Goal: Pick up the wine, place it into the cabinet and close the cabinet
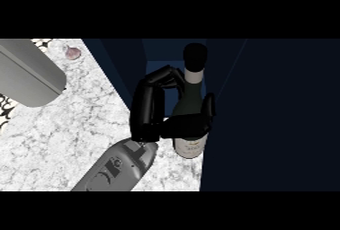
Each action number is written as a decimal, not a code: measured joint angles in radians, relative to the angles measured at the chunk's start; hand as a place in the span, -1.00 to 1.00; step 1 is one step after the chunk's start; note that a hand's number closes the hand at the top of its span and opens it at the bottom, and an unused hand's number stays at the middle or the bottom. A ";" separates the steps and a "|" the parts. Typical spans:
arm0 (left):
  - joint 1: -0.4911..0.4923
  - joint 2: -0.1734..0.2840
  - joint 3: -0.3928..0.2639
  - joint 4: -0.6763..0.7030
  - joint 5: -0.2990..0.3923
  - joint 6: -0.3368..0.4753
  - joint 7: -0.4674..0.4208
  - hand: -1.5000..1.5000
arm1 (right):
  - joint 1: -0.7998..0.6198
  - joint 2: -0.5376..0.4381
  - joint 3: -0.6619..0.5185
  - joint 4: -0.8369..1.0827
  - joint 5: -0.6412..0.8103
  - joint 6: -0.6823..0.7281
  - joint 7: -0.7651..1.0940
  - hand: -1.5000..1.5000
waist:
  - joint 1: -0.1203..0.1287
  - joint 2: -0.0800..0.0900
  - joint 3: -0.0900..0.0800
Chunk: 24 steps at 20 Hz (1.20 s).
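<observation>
The wine bottle (190, 99) is dark green with a black cap and a pale label near its base. It stands out against the dark blue cabinet (272, 112) at the counter's right edge, cap toward the view's top. My left hand (147, 112) is shut on it: fingers curl round its upper body and the thumb crosses just above the label. The grey left forearm (116, 168) comes in from the lower edge. The cabinet's inside is dark, and its door stands open. My right hand does not show.
The white marbled counter (60, 139) fills the left half. A large grey rounded shape (30, 72) covers the upper left corner. A small pinkish object (72, 53) lies at the counter's far end.
</observation>
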 measured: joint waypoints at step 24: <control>0.032 0.001 0.044 0.340 0.117 -0.026 -0.361 1.00 | 0.017 -0.014 -0.010 0.000 -0.003 0.007 -0.004 -1.00 | -0.001 0.000 0.000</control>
